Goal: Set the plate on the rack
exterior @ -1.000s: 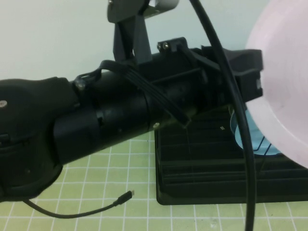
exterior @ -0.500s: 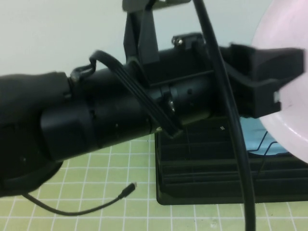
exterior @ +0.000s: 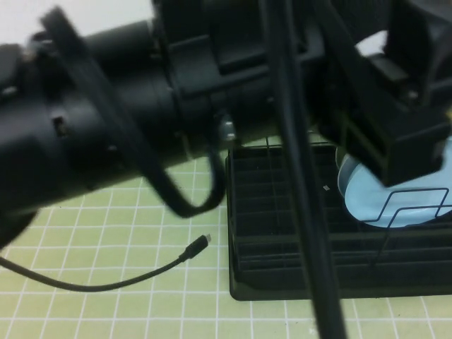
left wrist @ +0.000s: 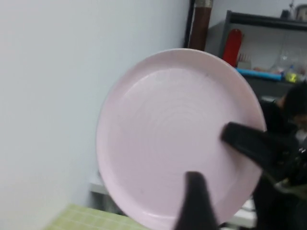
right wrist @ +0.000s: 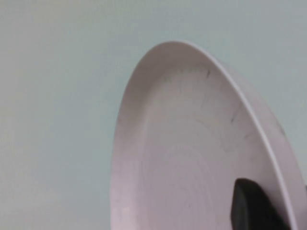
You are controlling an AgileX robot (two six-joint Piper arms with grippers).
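The pink plate (left wrist: 168, 129) is up in the air above the green-gridded bench (exterior: 127, 233), standing on edge with its ringed, hollow face turned toward the left arm's camera. It is not on the rack. The right claw (right wrist: 268, 211) has it by the rim. It is closed on the plate, with one dark finger (right wrist: 249, 206) pressed flat against the hollow face just inside the edge and the other hidden behind the plate. From the left wrist that same claw shows as a dark wedge lying on the plate's face at one side.

The left claw (exterior: 409, 106) is raised high over the right part of the rack, close to the overhead camera. Its thick black arm (exterior: 106, 141) stretches across the whole upper half of that view and hides nearly all of the plate. In its own camera a dark part of the left claw overlaps the lower part of the plate, but I cannot tell whether it is open or closed, or whether it touches the plate.

Below, the black dish rack (exterior: 282, 233) sits on the bench toward the right. A light blue plate (exterior: 364, 201) sits in the rack's right part, just behind thin wire dividers (exterior: 417, 208) and partly hidden by the left claw. Left of the rack a loose black cable (exterior: 106, 287) lies curved on the bench, and its small plug (exterior: 200, 244) ends near the rack's edge without touching it.
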